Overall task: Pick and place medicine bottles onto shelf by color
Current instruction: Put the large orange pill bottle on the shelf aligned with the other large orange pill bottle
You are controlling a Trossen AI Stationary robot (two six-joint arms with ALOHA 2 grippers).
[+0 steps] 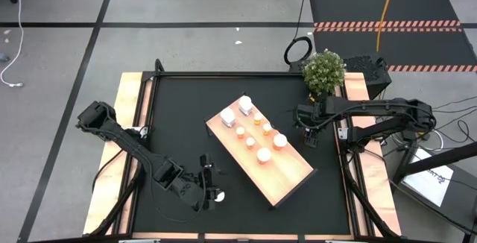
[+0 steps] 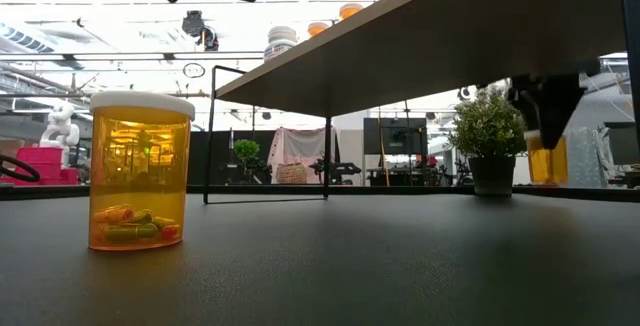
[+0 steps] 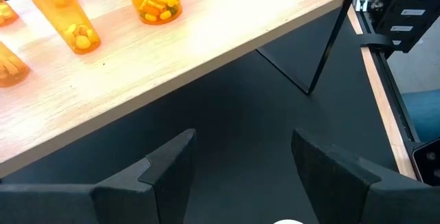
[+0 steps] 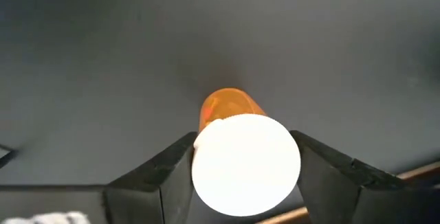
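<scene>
Right end effector (image 4: 244,159): closed on the white cap of an orange bottle (image 4: 230,107), one finger at each side of it (the cap fills the gap between them). In the high view it sits over the black mat just beside the shelf's right-hand side.
Held bottle in the low view (image 2: 545,158): amber, hanging under the dark fingers at the right, near the potted plant (image 2: 487,126); whether its base touches the mat cannot be told.
Left end effector (image 3: 240,162): fingers spread, nothing between them, low over the mat and facing the shelf's edge.
Loose bottle (image 2: 140,171): amber with a white cap, upright on the mat, pills lying in its bottom; in the high view its cap shows just beside the left end effector.
Shelf (image 1: 287,176): pale wood board raised on thin black legs, lying at a slant in the middle of the bench.
On the shelf: white bottles (image 1: 237,110) at the far end, orange bottles with white caps (image 1: 264,144) in a cluster next to them.
Bench (image 1: 179,109): black mat inside a wooden frame.
</scene>
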